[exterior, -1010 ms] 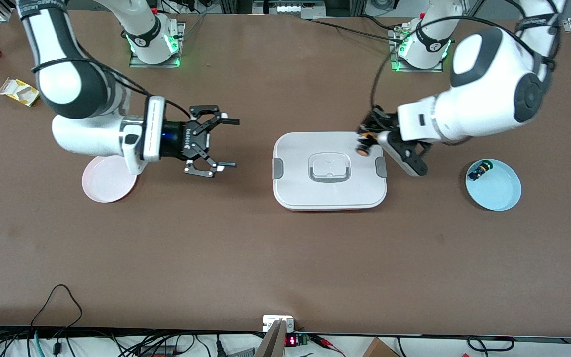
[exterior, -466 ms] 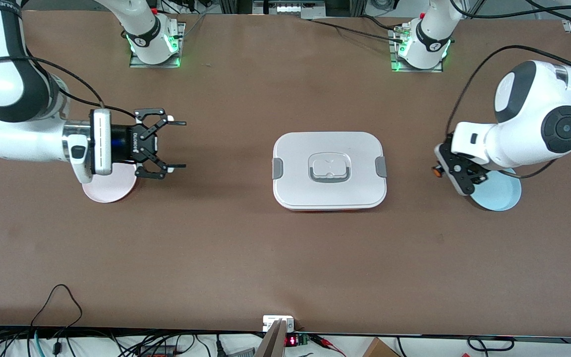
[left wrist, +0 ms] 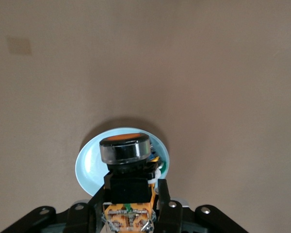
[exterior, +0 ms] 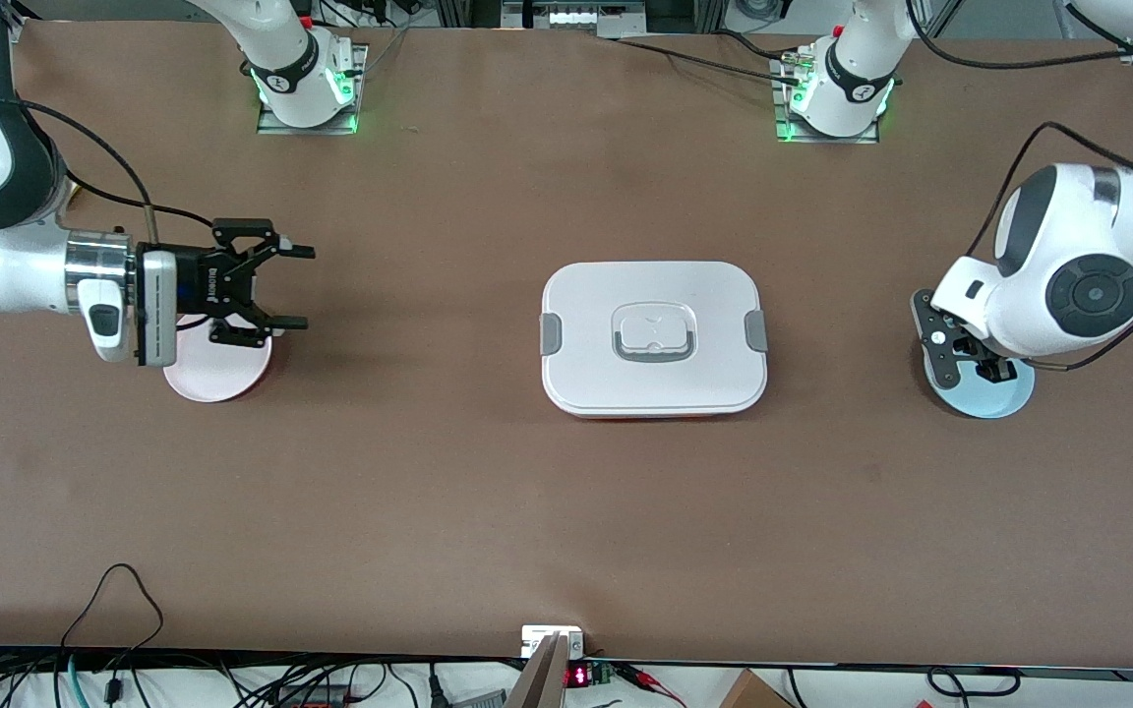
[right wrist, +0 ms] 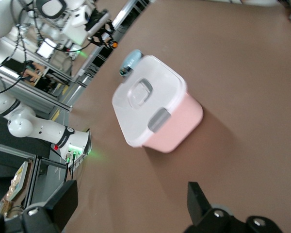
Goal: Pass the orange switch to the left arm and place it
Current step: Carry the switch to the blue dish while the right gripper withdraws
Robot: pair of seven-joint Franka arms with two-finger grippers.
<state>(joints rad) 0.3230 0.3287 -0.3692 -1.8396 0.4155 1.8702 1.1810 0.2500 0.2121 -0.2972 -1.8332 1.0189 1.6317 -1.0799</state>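
- Front view: my left gripper [exterior: 970,359] hangs over the blue plate [exterior: 1004,401] at the left arm's end of the table; fingers hard to read here.
- Left wrist view: my left gripper [left wrist: 131,208] is clamped on the orange switch [left wrist: 125,160], black body pinched between the fingers, orange cap pointing away from the camera, blue plate [left wrist: 89,165] directly below it.
- A second small part peeks out on the plate beside the switch, mostly hidden, can't tell what it is.
- Front view: my right gripper [exterior: 281,287] is up over the table just past the rim of the pink plate [exterior: 217,369] at the right arm's end; fingers spread wide, nothing between them.
- Box [exterior: 653,337] sits mid-table between the two plates, white lid on, grey clips at both ends, grey handle in the lid; neither gripper touches it.
- Right wrist view: box [right wrist: 153,109] shows a pink base under the white lid; my left gripper [right wrist: 109,41] with the orange switch [right wrist: 115,44] visible far off above the blue plate [right wrist: 131,60].
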